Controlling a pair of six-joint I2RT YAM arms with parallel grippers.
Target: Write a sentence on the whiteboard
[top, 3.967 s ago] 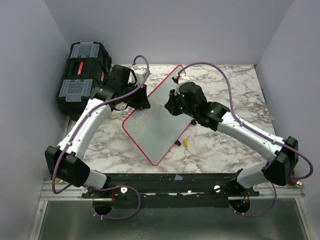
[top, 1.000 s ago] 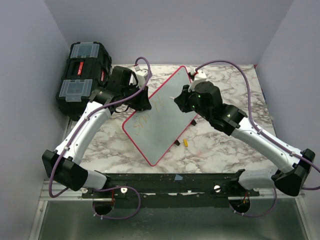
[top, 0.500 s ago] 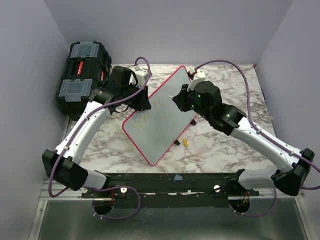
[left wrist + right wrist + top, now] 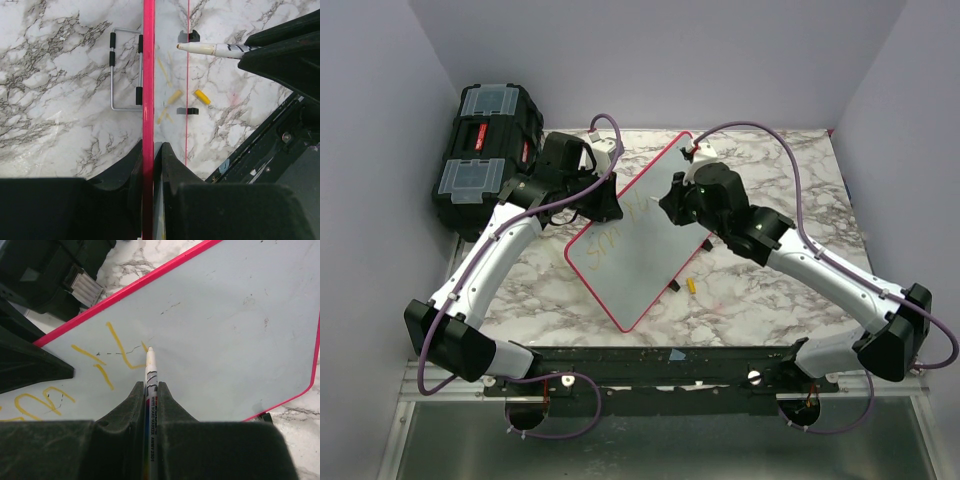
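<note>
You brace the whiteboard (image 4: 640, 240) for writing.
Your left jaws pinch its frame, steadying the tilt; your right jaws clamp the marker (image 4: 150, 365), its tip just ahead at the sentence (image 4: 118, 344).

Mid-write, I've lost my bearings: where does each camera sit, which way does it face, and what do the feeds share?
Top external: above and behind the bases, facing down on marble table, whiteboard and black toolbox; both arms show.
Left wrist: sights along the board's pink edge, clamped in the left gripper; fingers show at bottom, marker at upper right.
Right wrist: looks down the marker onto the yellow letters; right gripper shut on the marker at bottom.
Shared: both wrist views show marker and whiteboard.
</note>
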